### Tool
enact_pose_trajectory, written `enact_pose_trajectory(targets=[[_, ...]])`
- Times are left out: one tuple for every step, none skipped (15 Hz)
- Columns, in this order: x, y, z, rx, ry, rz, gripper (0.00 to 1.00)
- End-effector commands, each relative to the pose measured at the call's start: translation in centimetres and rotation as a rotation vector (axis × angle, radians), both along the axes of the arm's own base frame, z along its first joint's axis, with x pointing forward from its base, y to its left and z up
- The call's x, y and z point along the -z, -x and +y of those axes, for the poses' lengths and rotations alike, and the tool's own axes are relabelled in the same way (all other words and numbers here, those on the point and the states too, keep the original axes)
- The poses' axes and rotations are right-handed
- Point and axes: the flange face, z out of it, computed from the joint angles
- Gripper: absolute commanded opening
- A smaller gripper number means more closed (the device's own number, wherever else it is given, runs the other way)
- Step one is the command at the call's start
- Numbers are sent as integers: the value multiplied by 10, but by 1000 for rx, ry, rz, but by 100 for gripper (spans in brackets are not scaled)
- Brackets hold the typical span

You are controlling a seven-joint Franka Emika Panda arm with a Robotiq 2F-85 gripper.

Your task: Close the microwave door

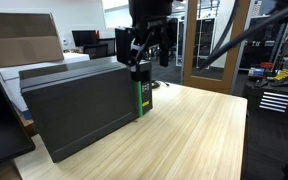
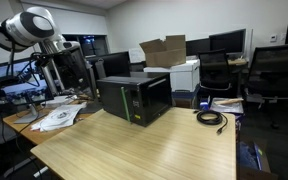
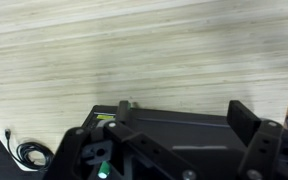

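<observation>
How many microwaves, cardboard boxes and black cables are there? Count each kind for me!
microwave: 1
cardboard box: 1
black cable: 1
Total: 3

Arm (image 2: 36, 28) is seen bent at the elbow, with the pincer (image 3: 182, 110) pointed straight down and its jaws set wide apart.

In an exterior view, the microwave (image 2: 134, 97) is set on the table (image 2: 154, 150), with a coiled cable (image 2: 212, 119) laid to its right and papers (image 2: 57, 118) spread to its left. A cardboard box (image 2: 164, 50) is placed behind it. The gripper (image 1: 141, 68) is positioned above the microwave's control-panel end.
</observation>
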Motion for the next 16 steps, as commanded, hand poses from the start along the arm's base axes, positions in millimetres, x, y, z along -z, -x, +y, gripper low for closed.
enact_pose_trajectory(targets=[[-10, 37, -17, -11, -54, 1, 100], [-11, 44, -21, -30, -69, 5, 100], [-13, 50, -28, -48, -102, 0, 100], [-14, 55, -34, -56, -119, 0, 100], [-15, 58, -41, -54, -127, 5, 100], [-15, 61, -47, -65, -131, 4, 100], [-16, 62, -52, -69, -134, 9, 100], [-15, 63, -57, -67, -131, 15, 100], [-16, 64, -60, -67, -126, 16, 100], [-16, 64, -62, -68, -120, 14, 100], [-15, 64, -62, -66, -114, 17, 100], [-15, 62, -64, -55, -117, 12, 100], [-15, 57, -59, -41, -107, 20, 100], [-15, 57, -60, -39, -107, 20, 100], [-15, 57, -60, -39, -107, 20, 100], [-15, 57, -60, -39, -107, 20, 100]])
